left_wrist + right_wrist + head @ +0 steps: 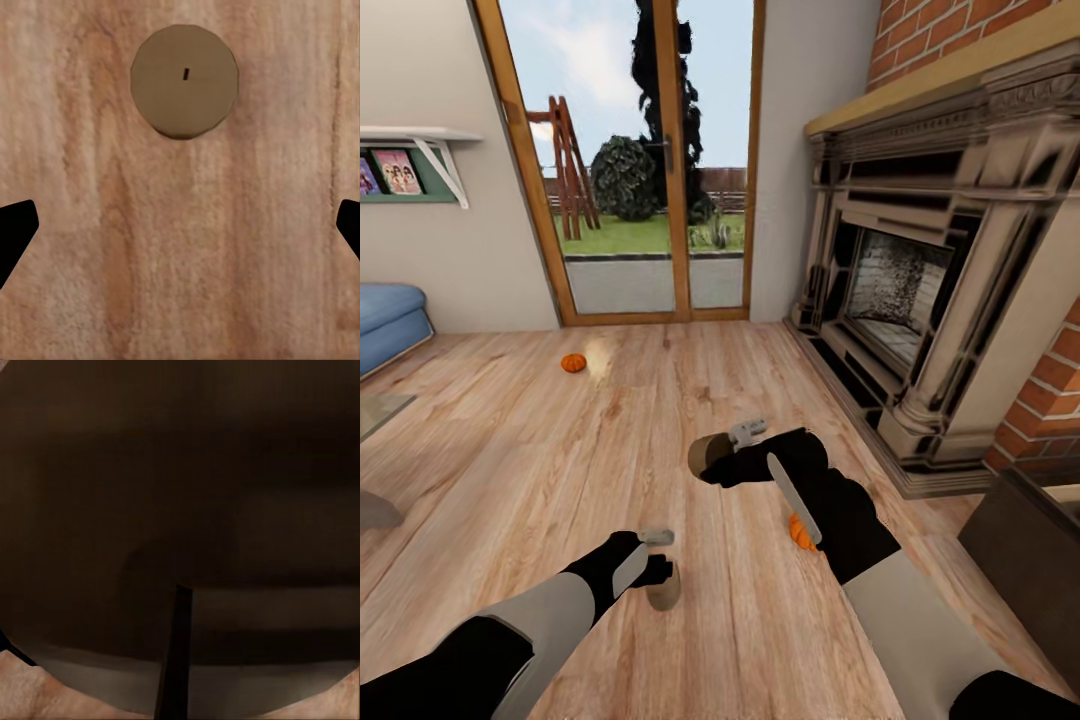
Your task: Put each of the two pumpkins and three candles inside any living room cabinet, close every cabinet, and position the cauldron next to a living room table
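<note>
Overhead, left hand (pixel 657 556) spread wide above a floor candle (pixel 185 81); right hand (pixel 732 447) level, clasping another candle (pixel 706 454).

Bright, even daylight from the glass doors (pixel 650 160) — pale glare patch on the floorboards (pixel 600 360) just inside. Soft, weak shadows under both arms. Wide-angle bending of walls and fireplace (pixel 920 290) toward the edges. Left wrist view evenly lit, slightly soft. Right wrist view dim, murky brown — blurred, too close to resolve.

Head view overlooks the floor (pixel 560 440); left wrist faces straight down at it.
</note>
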You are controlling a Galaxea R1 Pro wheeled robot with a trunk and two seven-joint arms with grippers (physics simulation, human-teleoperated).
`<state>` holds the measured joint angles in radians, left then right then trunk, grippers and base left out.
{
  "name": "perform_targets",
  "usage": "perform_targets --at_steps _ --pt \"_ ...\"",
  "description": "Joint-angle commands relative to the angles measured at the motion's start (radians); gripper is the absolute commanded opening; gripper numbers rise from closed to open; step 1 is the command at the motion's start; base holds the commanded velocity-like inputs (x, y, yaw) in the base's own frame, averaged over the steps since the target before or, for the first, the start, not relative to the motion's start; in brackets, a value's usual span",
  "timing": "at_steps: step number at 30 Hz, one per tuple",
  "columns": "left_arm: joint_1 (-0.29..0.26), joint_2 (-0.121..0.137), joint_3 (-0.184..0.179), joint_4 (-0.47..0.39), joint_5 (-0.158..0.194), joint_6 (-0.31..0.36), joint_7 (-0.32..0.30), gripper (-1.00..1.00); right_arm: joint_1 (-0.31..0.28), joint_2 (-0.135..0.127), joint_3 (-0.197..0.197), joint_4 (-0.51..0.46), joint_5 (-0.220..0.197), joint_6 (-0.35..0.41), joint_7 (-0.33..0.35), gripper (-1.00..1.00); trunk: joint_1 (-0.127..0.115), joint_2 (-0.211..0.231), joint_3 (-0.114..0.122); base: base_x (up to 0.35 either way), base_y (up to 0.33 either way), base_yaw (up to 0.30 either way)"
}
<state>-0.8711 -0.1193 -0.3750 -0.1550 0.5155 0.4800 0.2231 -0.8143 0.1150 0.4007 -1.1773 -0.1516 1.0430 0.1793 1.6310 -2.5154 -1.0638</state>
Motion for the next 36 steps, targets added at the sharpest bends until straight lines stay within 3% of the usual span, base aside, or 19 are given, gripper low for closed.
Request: perform_targets --at_steps 1,25,36 --pt "0.000 0.000 -0.007 -0.002 0.011 0.004 0.007 1.00 0.003 0.000 0.000 -0.005 -0.008 0.004 -0.003 -1.00 0.000 -0.001 -0.005 0.000 0.000 0.000" --pt "0.000 -0.002 -0.008 -0.003 0.012 -0.003 0.007 1.00 0.009 0.000 0.001 -0.015 -0.009 0.004 -0.003 -1.00 0.011 -0.006 -0.098 0.000 0.000 0.000" --pt "0.000 -0.002 -0.008 -0.003 0.012 -0.003 0.006 1.00 0.009 0.000 0.001 -0.015 -0.010 0.004 -0.003 -1.00 0.011 -0.006 -0.098 0.022 0.000 0.000"
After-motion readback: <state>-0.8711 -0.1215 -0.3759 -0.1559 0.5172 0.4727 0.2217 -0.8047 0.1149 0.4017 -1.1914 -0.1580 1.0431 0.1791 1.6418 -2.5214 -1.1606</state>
